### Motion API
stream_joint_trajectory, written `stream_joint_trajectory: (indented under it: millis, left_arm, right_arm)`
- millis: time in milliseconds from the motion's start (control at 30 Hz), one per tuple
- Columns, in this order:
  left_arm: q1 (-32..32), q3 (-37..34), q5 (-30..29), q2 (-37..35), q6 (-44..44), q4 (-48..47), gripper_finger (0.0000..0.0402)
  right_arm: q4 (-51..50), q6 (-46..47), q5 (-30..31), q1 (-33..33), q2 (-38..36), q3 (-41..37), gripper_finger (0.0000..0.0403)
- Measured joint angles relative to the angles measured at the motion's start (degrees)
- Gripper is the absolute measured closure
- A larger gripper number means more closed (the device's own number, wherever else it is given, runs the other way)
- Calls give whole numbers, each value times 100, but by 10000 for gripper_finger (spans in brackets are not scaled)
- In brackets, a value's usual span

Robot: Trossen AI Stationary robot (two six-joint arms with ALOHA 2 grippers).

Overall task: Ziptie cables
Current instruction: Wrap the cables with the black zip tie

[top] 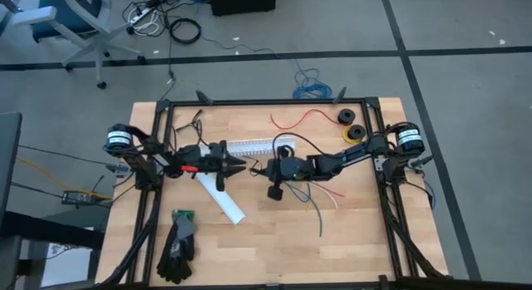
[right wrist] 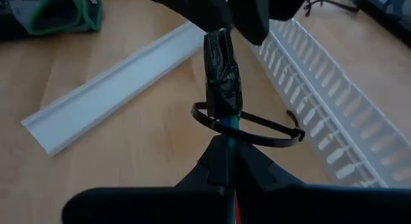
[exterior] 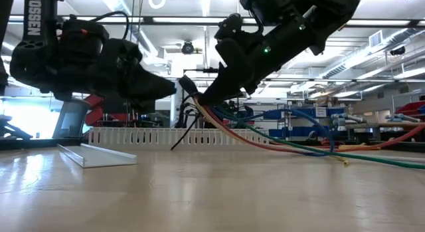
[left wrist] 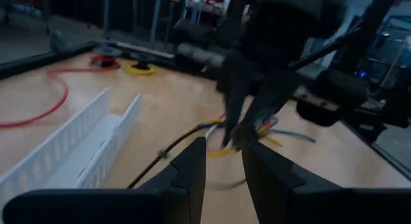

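The right wrist view shows the right gripper (right wrist: 225,144) clamped on the cables (right wrist: 221,83), zip tie (right wrist: 247,124) looped around.

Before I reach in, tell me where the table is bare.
Bare wood lies at the near edge between the gloves and the cables, and right of the cables. The middle is crowded: both grippers, the slotted channel, the white cover strip.

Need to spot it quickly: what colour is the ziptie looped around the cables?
Black ziptie, clearest in the right wrist view.
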Motion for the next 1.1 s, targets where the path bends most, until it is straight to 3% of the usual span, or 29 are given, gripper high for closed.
stream_joint_trajectory:
  millis: [533,800,900,1100]
  left_arm:
    - [-113,411,87,-1,1011,-532,291]
    - [-110,568,79,-1,1040,-533,292]
    - [-110,599,83,-1,1035,-527,308]
    - [-110,599,98,-1,1155,-553,375]
  right_arm:
    - [195,-66,-362,-169,-2,0,403]
    - [176,-23,-375,-222,-2,0,403]
    - [175,-23,-373,-225,-2,0,403]
    - [154,-19,-373,-223,-2,-2,396]
